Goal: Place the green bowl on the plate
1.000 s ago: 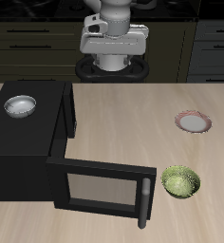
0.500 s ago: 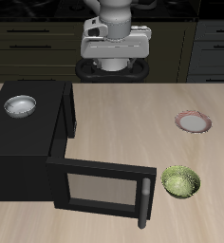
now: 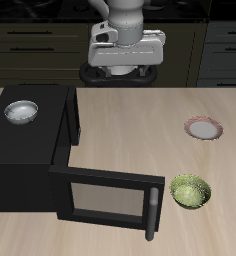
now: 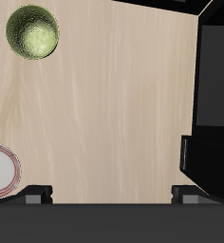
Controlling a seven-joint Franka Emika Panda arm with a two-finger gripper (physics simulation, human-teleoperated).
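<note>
The green bowl (image 3: 191, 191) (image 4: 32, 30) sits upright on the wooden table near its front edge, mottled yellow-green and empty. Farther back on the table lies the plate (image 3: 202, 128) (image 4: 2, 169), white in the centre with a pinkish-brown rim, bare on top. My gripper (image 3: 124, 70) (image 4: 112, 195) hangs high above the back of the table, well away from both. It is open, its fingertips (image 4: 36, 195) wide apart with nothing between them.
A black microwave (image 3: 30, 150) (image 4: 216, 104) stands on the table with its door (image 3: 102, 198) swung open toward the front edge. A silver-white bowl (image 3: 21, 112) rests on its top. Dark cabinets line the back.
The hand has shifted a little sideways and forward at the back of the table. Bowl, plate and microwave have not moved.
</note>
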